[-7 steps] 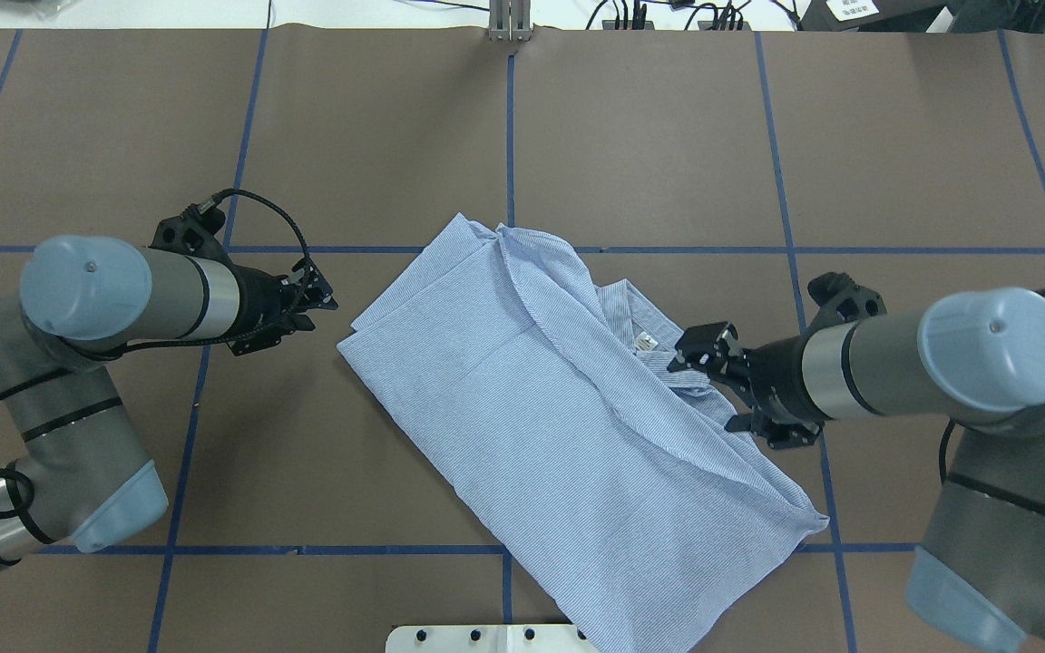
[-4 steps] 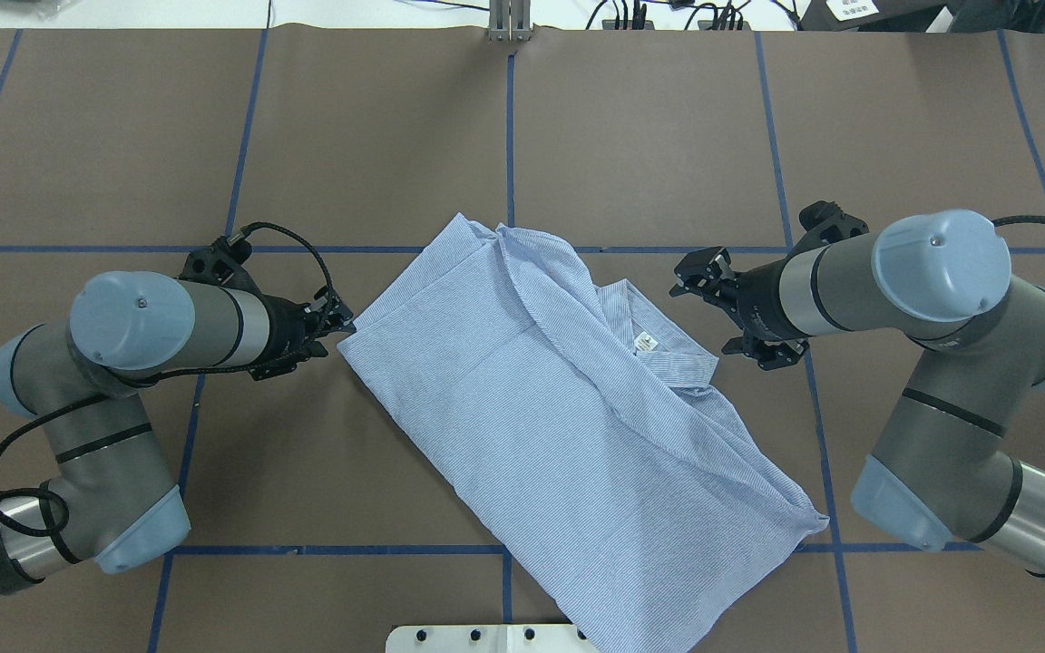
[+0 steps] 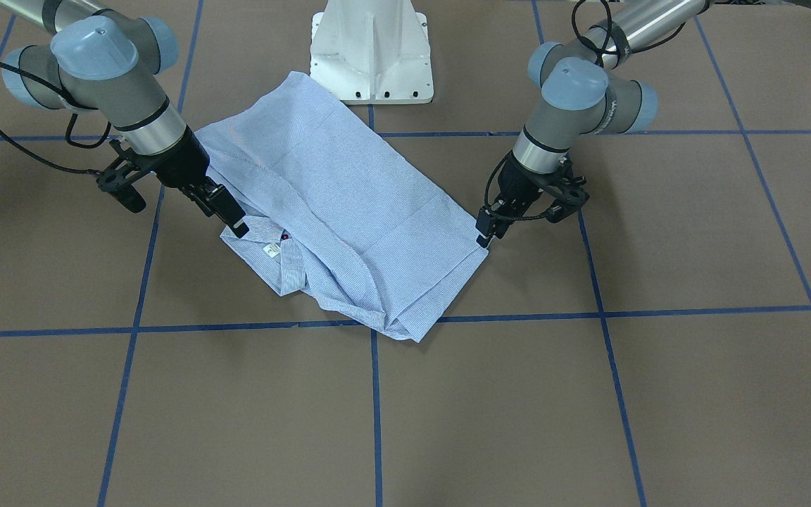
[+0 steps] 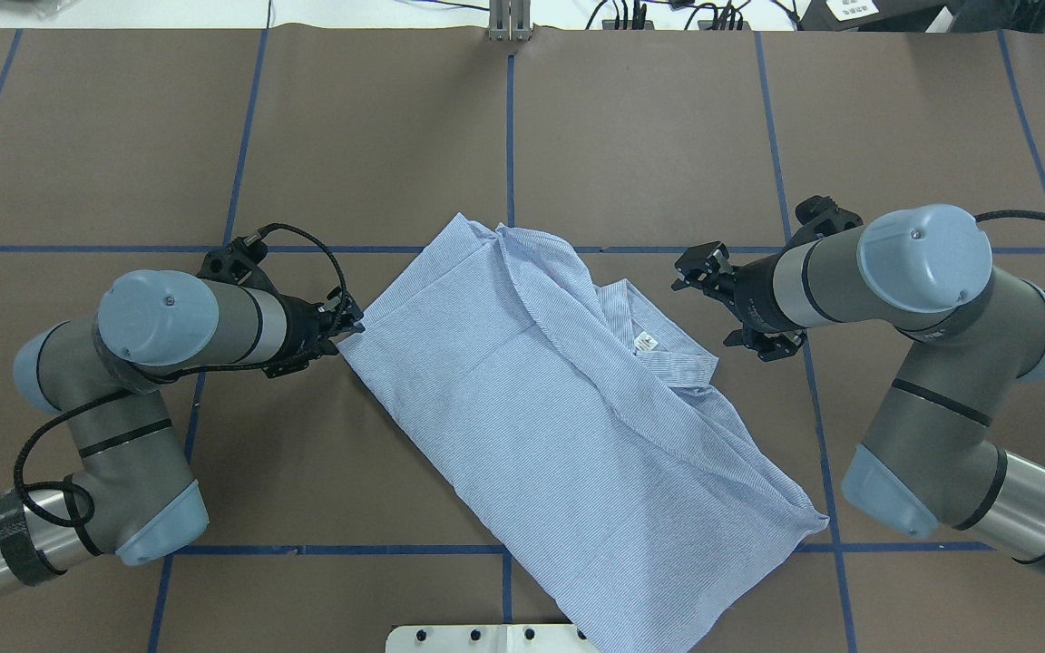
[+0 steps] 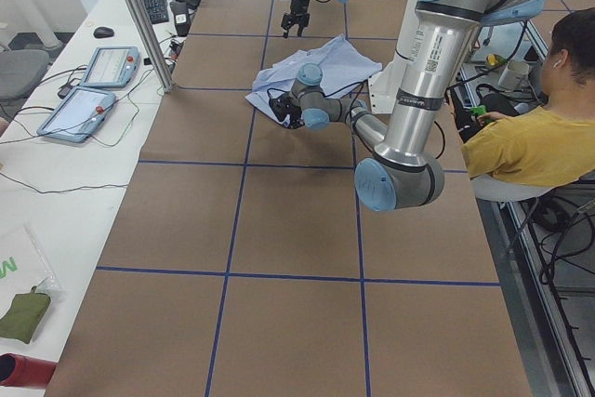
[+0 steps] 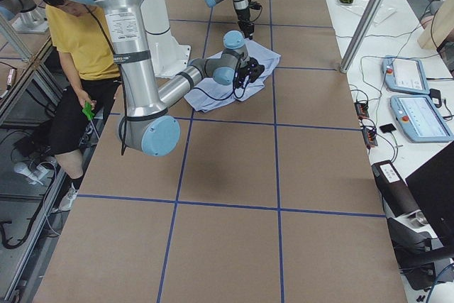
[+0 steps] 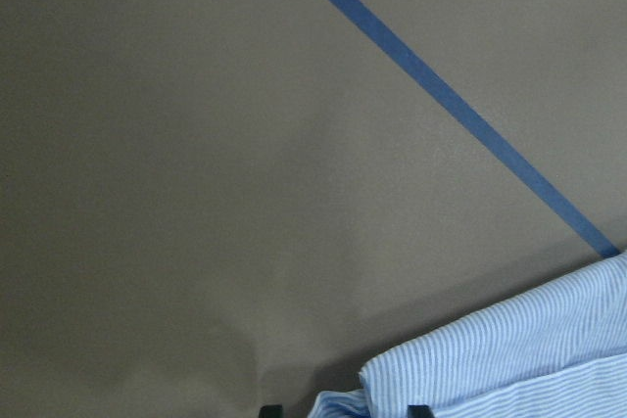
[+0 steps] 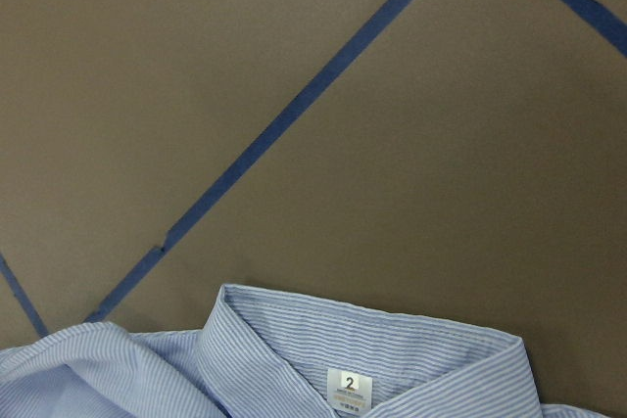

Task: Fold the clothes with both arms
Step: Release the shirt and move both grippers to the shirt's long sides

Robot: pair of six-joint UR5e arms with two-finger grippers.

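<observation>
Striped shirt (image 4: 559, 426) lying slantwise and partly folded mid-table (image 4: 649, 136), collar (image 4: 672, 352) towards the right arm, left gripper (image 4: 352, 325) at its opposite corner, jaws apart astride the cloth edge, right gripper (image 4: 720, 304) spread wide near the collar, holding nothing

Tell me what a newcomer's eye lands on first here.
A light blue-and-white striped shirt lies part-folded, slantwise, at the centre of the table, neck label showing. The left gripper is at its corner; the right gripper hangs open beside the collar.
</observation>
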